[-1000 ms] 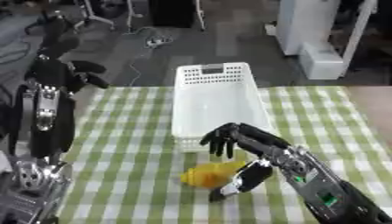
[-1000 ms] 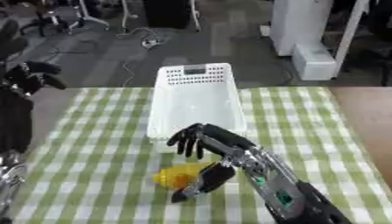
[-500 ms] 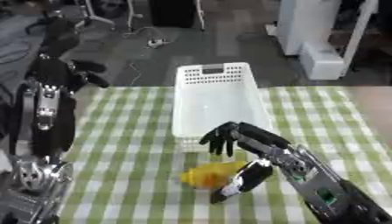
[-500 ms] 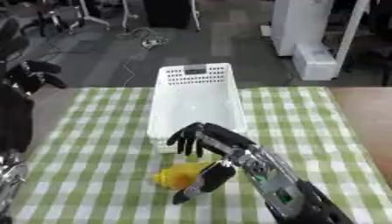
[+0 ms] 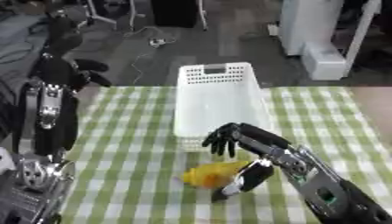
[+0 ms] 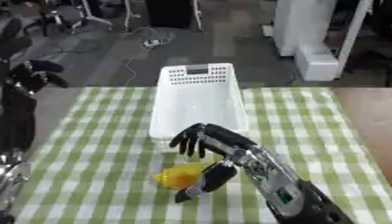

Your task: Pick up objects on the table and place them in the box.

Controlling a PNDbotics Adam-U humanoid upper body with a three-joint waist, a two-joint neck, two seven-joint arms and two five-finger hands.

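While my right hand [image 5: 246, 154] hangs spread over the green-and-white checked tablecloth [image 5: 130, 144], its fingers [image 5: 220, 139] point downward and its thumb [image 5: 243, 180] reaches down on the near side, so the hand is released and grasps nothing. Between those fingers and the thumb, just toward my left of the palm, lies the soft yellow-orange rounded object [image 5: 209, 173], resting on the cloth; I cannot tell whether the thumb touches it. Just beyond the fingertips stands the white perforated plastic box [image 5: 220, 101], long and rectangular, its near end close to the fingers and its far end at the table's far edge. Well to the left of the working hand, my left arm rises upright at the picture's edge, and its hand [image 5: 79, 72] shows dark with mostly open fingers holding nothing.
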